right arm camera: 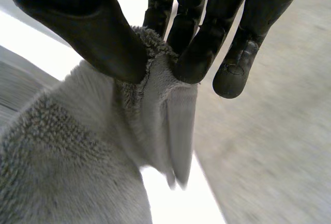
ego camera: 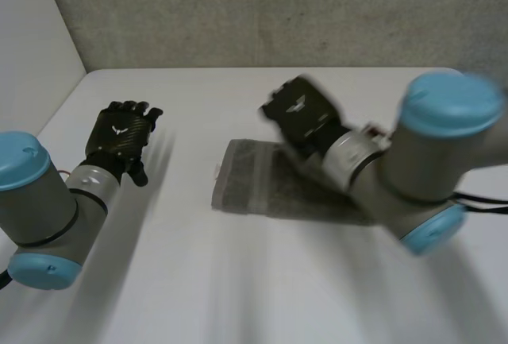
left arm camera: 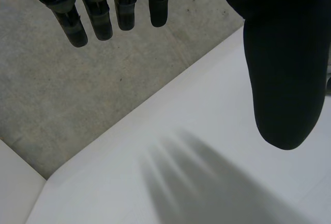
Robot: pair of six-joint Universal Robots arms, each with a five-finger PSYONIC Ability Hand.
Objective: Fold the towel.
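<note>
A grey towel (ego camera: 262, 185) lies only partly on the white table (ego camera: 238, 288), a little right of the middle. My right hand (ego camera: 298, 114) hovers over its far edge. Seen from the right wrist, the right hand (right arm camera: 98, 38) pinches a raised fold of the fluffy towel (right arm camera: 77, 151) between thumb and fingers (right arm camera: 199, 53), so it is shut on the cloth. My left hand (ego camera: 119, 133) rests above the table at the left, well apart from the towel. Its fingers (left arm camera: 98, 17) are straight and hold nothing.
A grey concrete wall (ego camera: 278, 10) runs along the table's far edge. A white panel (ego camera: 32, 42) stands at the left side. Bare table (left arm camera: 217, 182) lies under my left hand and in front of the towel.
</note>
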